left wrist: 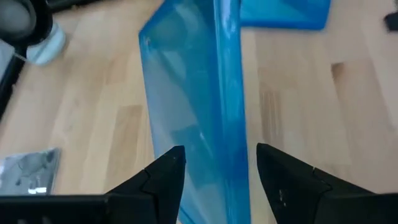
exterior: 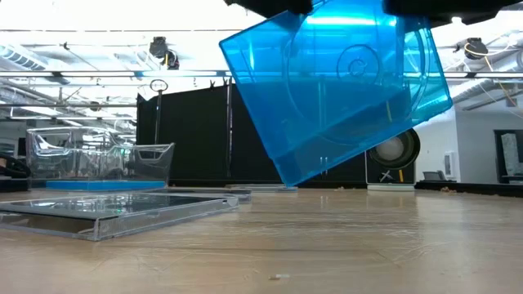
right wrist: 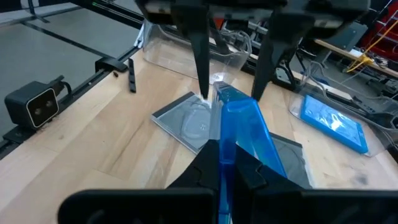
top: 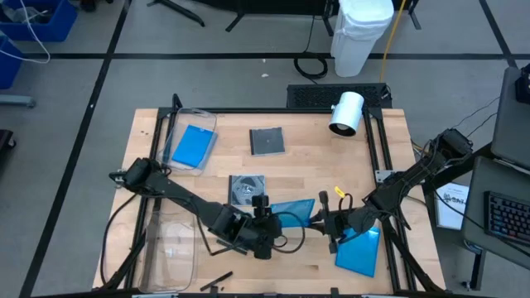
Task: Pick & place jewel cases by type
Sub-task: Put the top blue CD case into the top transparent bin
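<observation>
Right gripper [right wrist: 221, 163] is pinched tight on the edge of a blue jewel case [top: 291, 212], holding it off the table, tilted, near the front middle. Low view shows that case [exterior: 343, 90] hanging clear above the wood, one corner lowest. My left gripper [left wrist: 214, 177] faces the same case from the other side: fingers [left wrist: 163, 180] spread, one on each side of the case's edge [left wrist: 227, 112], gaps visible, not clamped. In the right wrist view the left gripper's two fingers [right wrist: 200, 46] come down to either side of the case's far end.

Other cases:
- second blue jewel case [top: 358, 251] flat on the table by the front right, just under my right arm.
- third blue jewel case [top: 190, 146] lying inside the clear bin [top: 178, 116] at back left.
- grey case showing a disc [top: 248, 189] flat on the table, just behind my left gripper.
- dark grey case [top: 267, 141] flat, back middle, well apart from both arms.
- another clear bin [top: 170, 248] at front left; can't tell what is in it.

White cylinder [top: 346, 113] lies at the back right of the table [top: 315, 157].
</observation>
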{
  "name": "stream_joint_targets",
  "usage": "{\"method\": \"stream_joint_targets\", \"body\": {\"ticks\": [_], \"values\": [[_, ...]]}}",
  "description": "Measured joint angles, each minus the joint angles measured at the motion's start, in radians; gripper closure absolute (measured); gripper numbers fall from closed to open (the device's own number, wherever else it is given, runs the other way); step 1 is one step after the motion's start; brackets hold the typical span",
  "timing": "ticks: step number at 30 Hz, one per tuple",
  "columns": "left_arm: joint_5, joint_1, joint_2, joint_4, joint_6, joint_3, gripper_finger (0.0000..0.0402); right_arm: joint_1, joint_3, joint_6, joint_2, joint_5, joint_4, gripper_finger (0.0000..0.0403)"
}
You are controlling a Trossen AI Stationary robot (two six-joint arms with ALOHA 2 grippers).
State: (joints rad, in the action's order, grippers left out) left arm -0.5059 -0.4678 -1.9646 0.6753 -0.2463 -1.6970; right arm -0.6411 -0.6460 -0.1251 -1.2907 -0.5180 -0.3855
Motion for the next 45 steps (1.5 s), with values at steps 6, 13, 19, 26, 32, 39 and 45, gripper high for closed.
{"method": "stream_joint_targets", "body": {"ticks": [6,13,19,26,32,39,45], "values": [[0.018,0.028,-0.022,0.023,0.008,0.001,0.0212,0.0,0.0,0.001,0.0,-0.003,0.001,0.0403],[0.059,0.036,-0.02,0.029,0.066,0.001,0.0368,0.001,0.0,0.004,0.0,-0.005,-0.003,0.039],[-0.009,0.024,-0.011,0.164,0.063,-0.003,0.0369,-0.002,0.0,-0.004,0.005,-0.007,0.012,0.0352],[-0.215,-0.01,0.089,0.509,-0.171,0.002,0.0369,-0.016,0.0,0.043,0.056,0.013,0.04,0.0325],[-0.322,0.014,0.227,0.82,-0.567,0.001,0.0369,-0.038,0.0,0.061,0.068,0.006,0.045,0.0322],[-0.286,0.197,0.4,0.893,-0.813,0.02,0.0369,-0.042,0.0,0.136,0.065,-0.002,0.168,0.0329],[-0.144,0.427,0.444,0.896,-0.686,0.023,0.0369,-0.043,0.001,0.199,0.065,-0.002,0.243,0.033]]}}
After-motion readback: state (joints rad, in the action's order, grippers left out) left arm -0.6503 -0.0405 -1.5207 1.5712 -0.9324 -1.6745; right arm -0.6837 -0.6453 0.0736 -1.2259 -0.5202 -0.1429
